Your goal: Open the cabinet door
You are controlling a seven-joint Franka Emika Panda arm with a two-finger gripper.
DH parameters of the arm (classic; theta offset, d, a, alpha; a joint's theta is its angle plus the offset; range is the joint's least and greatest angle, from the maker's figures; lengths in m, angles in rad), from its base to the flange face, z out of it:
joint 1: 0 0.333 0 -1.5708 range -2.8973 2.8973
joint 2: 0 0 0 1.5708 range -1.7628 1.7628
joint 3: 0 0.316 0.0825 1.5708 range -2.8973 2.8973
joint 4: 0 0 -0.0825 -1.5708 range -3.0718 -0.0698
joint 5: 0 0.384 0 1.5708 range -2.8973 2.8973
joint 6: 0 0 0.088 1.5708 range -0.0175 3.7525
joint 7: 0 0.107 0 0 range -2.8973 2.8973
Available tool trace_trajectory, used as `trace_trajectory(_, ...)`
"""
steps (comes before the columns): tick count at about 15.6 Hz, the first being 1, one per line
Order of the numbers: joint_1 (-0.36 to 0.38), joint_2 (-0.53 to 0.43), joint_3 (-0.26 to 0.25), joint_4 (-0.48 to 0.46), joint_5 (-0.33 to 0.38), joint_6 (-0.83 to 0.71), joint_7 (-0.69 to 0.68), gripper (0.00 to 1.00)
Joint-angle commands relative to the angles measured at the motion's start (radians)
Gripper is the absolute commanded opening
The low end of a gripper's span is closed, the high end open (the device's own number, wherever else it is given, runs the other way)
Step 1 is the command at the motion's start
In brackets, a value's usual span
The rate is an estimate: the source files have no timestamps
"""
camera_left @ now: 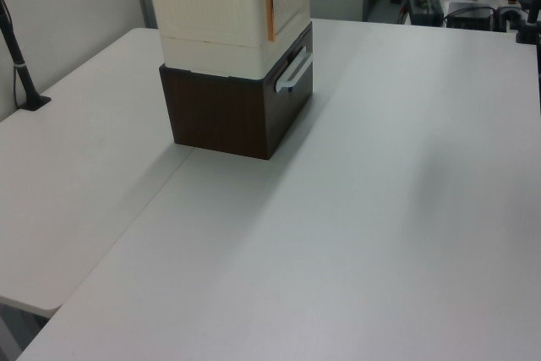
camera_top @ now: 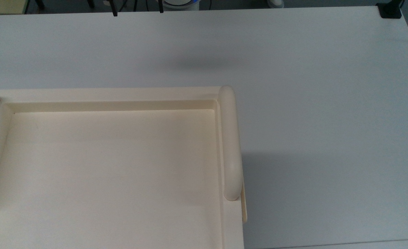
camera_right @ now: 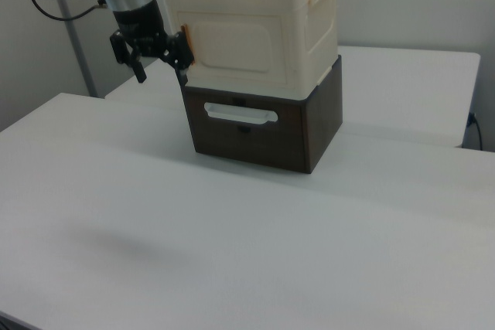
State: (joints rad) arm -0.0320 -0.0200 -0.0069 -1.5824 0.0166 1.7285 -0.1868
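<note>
The cabinet [camera_right: 315, 32] is a cream box with a tray-like top [camera_top: 103, 94], standing on a dark brown drawer unit. Its door [camera_right: 236, 48] is shut flat on the front face, with an orange tab [camera_right: 186, 41] at the right view's left edge. The left view has the door [camera_left: 289, 2] on the cabinet's [camera_left: 215, 6] right face. In the top view, the door's edge [camera_top: 244, 204] is a thin strip. My gripper [camera_right: 161, 67] hangs open just left of the orange tab at door height, one finger [camera_right: 181, 66] close beside it.
The brown drawer unit [camera_right: 247, 135] under the cabinet has a white handle [camera_right: 236, 115]. A wide white table [camera_left: 380, 234] stretches in front, with a seam to a second table [camera_left: 76, 183]. A black post [camera_left: 24, 73] stands at the left view's left.
</note>
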Motion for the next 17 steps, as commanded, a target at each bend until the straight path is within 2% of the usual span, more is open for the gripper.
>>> trace_trajectory(1,0.014,-0.015,0.004,-0.027,0.009,0.127,-0.025,1.0)
trace_trajectory(3,0.014,0.003,0.024,-0.027,0.011,0.213,-0.016,0.96)
trace_trajectory(6,0.023,0.031,0.056,-0.028,0.014,0.319,-0.013,0.69)
trace_trajectory(9,0.049,0.063,0.061,-0.03,0.016,0.414,-0.011,0.64)
trace_trajectory(13,0.084,0.113,0.061,-0.031,0.043,0.554,-0.006,0.61)
trace_trajectory(17,0.112,0.176,0.061,-0.028,0.04,0.703,0.056,0.59)
